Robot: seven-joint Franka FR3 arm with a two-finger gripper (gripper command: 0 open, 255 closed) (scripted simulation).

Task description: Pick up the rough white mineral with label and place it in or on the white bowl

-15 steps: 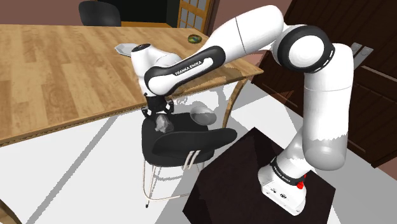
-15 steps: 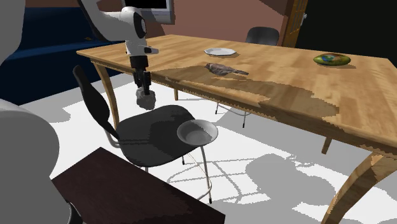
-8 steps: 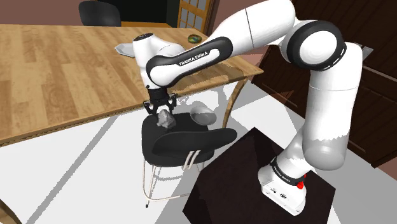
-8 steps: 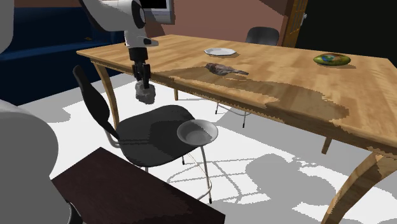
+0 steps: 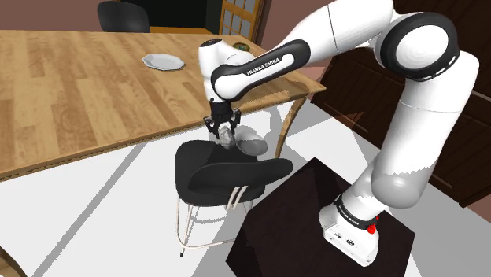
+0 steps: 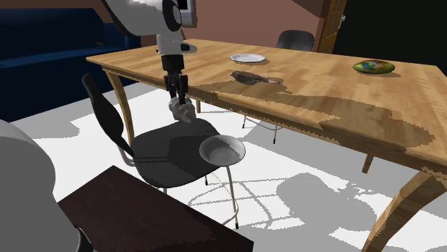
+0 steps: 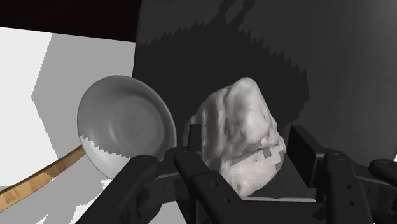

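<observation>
Rough whitish-grey mineral lump point(image 7: 245, 137), one of a kind here, hangs clasped between the two fingers of the all-black gripper point(image 7: 245, 147), which are closed snugly on its sides. A pale patch with blocky marks shows low on the stone. It hangs above the seat of a black moulded chair point(image 5: 228, 169), just beside the single shallow white bowl point(image 5: 252, 144) that sits at the seat's front edge, and is not over the bowl.

In the second exterior view the mineral point(image 6: 183, 111) hangs under the gripper point(image 6: 180, 106), clear of the seat. The white arm arches from its dark box stand point(image 5: 315, 212) up and over, wrist pointing straight down past the edge of one long wooden table point(image 5: 71, 86). On that table lie one white plate point(image 5: 163, 60), one green dish point(image 6: 373, 67) and one brown bird figure point(image 6: 254, 77). A second dark chair point(image 6: 295, 40) stands at the far side.

Half a second earlier the stone hung over the seat's middle. It has since travelled toward the bowl, and the wrist has swung clear of the plate.
</observation>
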